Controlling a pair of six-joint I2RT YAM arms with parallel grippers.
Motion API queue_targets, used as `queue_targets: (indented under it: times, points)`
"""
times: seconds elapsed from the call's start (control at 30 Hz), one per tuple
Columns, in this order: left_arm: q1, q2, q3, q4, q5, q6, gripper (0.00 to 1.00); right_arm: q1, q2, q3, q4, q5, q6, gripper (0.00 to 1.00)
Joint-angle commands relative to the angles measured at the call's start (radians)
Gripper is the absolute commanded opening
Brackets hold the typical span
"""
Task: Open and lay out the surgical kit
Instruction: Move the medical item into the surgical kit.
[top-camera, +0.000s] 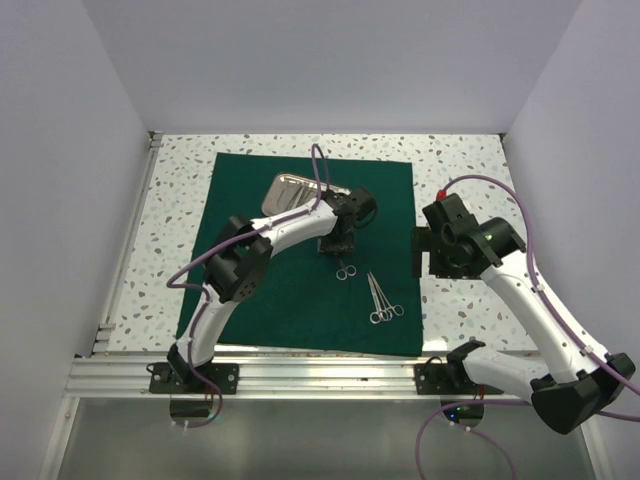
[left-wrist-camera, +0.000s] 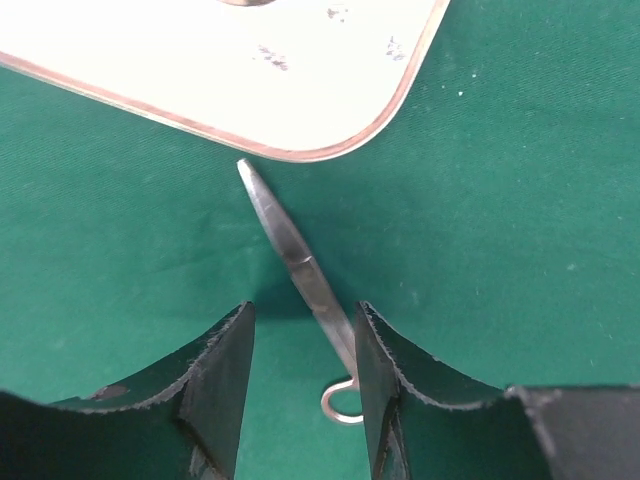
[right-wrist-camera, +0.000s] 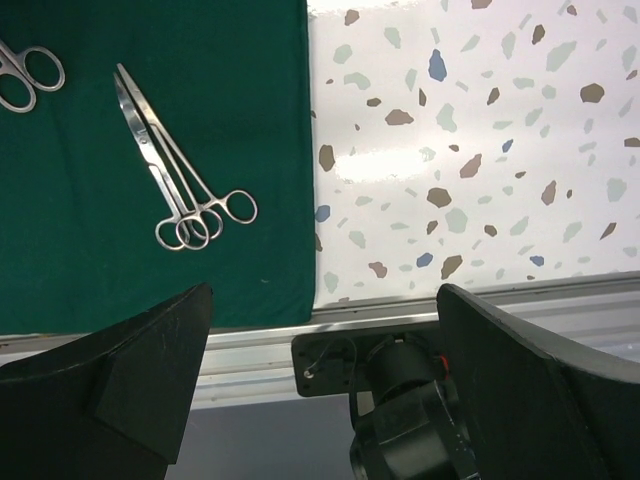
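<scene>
My left gripper (left-wrist-camera: 305, 325): jaws part-open, straddling scissors (left-wrist-camera: 298, 262), nothing clamped. Scissors lie on drape (left-wrist-camera: 500, 250), tip near tray (left-wrist-camera: 300, 100), counter (top-camera: 470, 160) centre. Risk: off-centre closure may pivot scissors, pinch drape. My right gripper (right-wrist-camera: 325, 300): wide open, empty, near right edge.

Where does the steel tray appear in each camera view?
Top external: tray at upper middle, partly behind the left arm.
Left wrist: tray along the top edge, above the scissors.
Right wrist: not in it.
Shared landmark: the green drape, in all three.
</scene>
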Motion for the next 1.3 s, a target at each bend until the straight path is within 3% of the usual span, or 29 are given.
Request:
queue_targets:
  times: [0.0, 0.23, 0.37, 0.47, 0.93, 1.27]
  points:
    - [0.009, 0.032, 0.026, 0.054, 0.016, 0.041, 0.47, -0.004, 0.011, 0.038, -0.021, 0.024, 0.021, 0.98]
    - [0.024, 0.055, -0.044, 0.061, 0.051, 0.043, 0.35, -0.005, 0.031, 0.032, -0.007, 0.015, 0.038, 0.98]
    - [0.029, 0.044, -0.095, 0.089, 0.077, 0.052, 0.07, -0.005, 0.047, 0.040, -0.003, 0.014, 0.040, 0.98]
    - [0.027, 0.029, -0.119, 0.098, 0.088, 0.061, 0.00, -0.005, 0.051, 0.044, 0.005, 0.011, 0.040, 0.98]
    - [0.001, -0.138, -0.156, 0.067, 0.145, 0.019, 0.00, -0.005, 0.047, 0.005, 0.075, -0.058, 0.029, 0.98]
    - [-0.117, -0.203, -0.176, 0.090, 0.171, -0.178, 0.00, -0.004, -0.001, 0.008, 0.096, -0.075, 0.012, 0.98]
